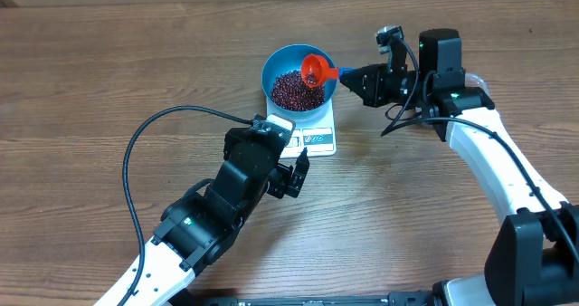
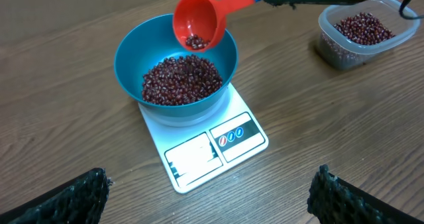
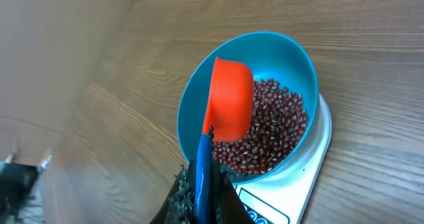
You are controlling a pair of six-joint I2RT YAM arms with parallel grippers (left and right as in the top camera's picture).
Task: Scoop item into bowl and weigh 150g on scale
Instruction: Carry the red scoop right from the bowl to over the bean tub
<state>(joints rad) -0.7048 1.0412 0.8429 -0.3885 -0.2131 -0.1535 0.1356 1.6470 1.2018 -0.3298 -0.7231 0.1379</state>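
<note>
Over on the right: clamped hard with the right end effector (image 1: 348, 73) onto the blue handle of a red plastic measuring scoop (image 1: 315, 69), jaws squeezed fully together around it. Holding that scoop's cup above the round, deep bright blue plastic bowl (image 1: 271, 66), over its right side, tipped steeply. Just a few of the small dark red-brown beans (image 1: 294, 90) in the cup. Down in the bowl, a good loose pile, directly beneath the scoop and just ahead of those closed fingertips. Under the bowl, the small flat white rectangular digital scale (image 1: 318, 138), display and blue-marked buttons poking out on the near side; reading too washed out to tell. Down on the left: spread wide with the left end effector (image 2: 211, 184), gripping nothing, hovering near the scale's display edge. Off to one side on the wooden desk (image 1: 136, 62), a clear rounded-rectangular plastic tub (image 2: 358, 35) with more beans inside, well apart from the bowl.
</note>
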